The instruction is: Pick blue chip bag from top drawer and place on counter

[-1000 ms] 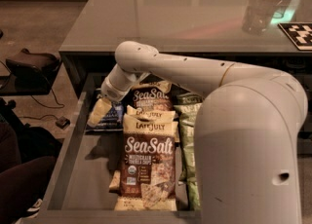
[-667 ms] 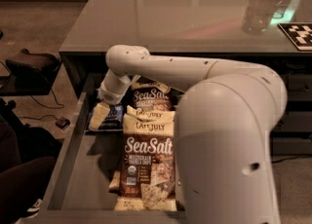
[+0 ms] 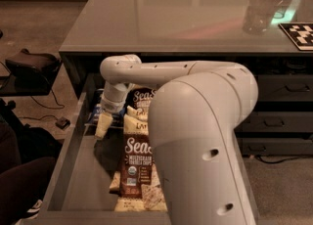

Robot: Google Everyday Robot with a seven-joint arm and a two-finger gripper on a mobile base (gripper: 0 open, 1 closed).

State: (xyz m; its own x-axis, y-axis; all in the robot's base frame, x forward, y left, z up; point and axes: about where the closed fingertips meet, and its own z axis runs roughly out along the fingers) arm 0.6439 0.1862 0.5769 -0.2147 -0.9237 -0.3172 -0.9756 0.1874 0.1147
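Arm (image 3: 205,121): elbow bulks in foreground, forearm reaches down into top drawer (image 3: 66,165), back-left corner.
Gripper (image 3: 103,121): low there; open or closed, cannot tell.
Blue chip bag (image 3: 94,115): dark sliver alongside, mostly hidden.

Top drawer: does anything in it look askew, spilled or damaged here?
Nothing stands out. The brown-and-cream Sea Salt chip bags lie overlapped in a loose row in the wide dark grey top drawer, with nothing spilled. The gripper is low at the drawer's back left. The white arm hides the right side, so that part cannot be judged.
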